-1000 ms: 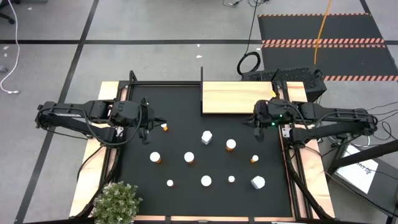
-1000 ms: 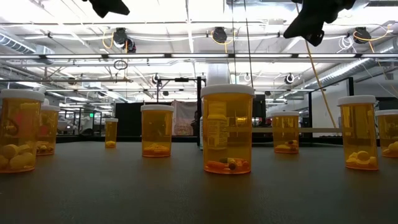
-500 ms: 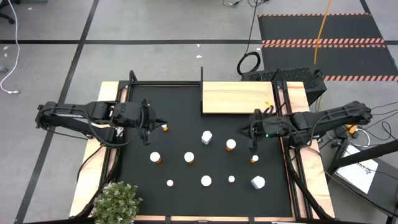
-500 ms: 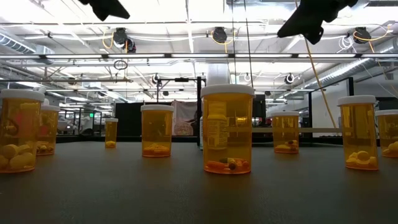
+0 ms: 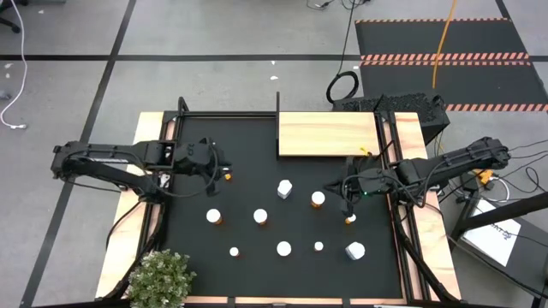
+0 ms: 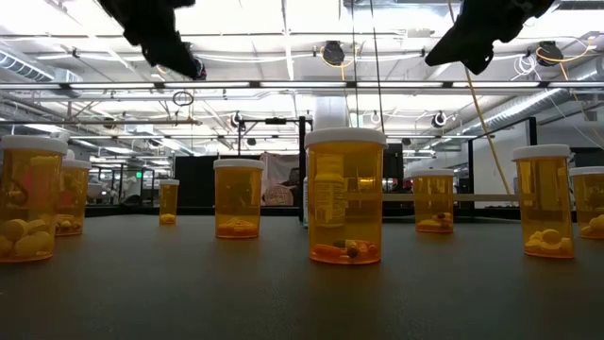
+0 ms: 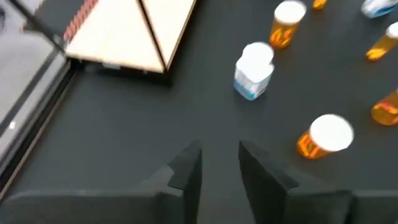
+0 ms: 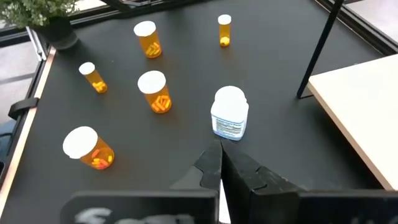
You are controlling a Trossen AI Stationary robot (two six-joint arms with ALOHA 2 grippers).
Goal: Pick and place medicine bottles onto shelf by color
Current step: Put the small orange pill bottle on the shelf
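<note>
Several medicine bottles stand upright on their bases on the black mat (image 5: pixel 248 145). Most are orange with white caps, such as one (image 5: pixel 318 198) mid-right and a small one (image 5: pixel 227 176) at the left. Two are all white, one (image 5: pixel 284 188) near the middle and one (image 5: pixel 354 251) at the near right. The shelf (image 5: pixel 327 134) lies at the far edge. My left gripper (image 7: pixel 219 158) hangs above the mat beside the small orange bottle, slightly open and holding nothing. My right gripper (image 8: pixel 221 163) is shut and hovers between the orange bottle and the mat's right edge, and the white bottle (image 8: pixel 229 113) lies ahead of it.
A potted plant (image 5: pixel 160 278) stands at the near left corner. The table's black frame rails (image 5: pixel 396 231) run along the mat's sides. Bare mat lies between the left gripper and the shelf (image 7: pixel 134 31). Cables and a striped floor mat lie beyond the table.
My right gripper has swung away from the shelf's near right corner toward the table's near edge and a little left, ending beside the mid-right orange bottle. My left gripper has come down and edged toward the table's middle. No bottle has moved.
</note>
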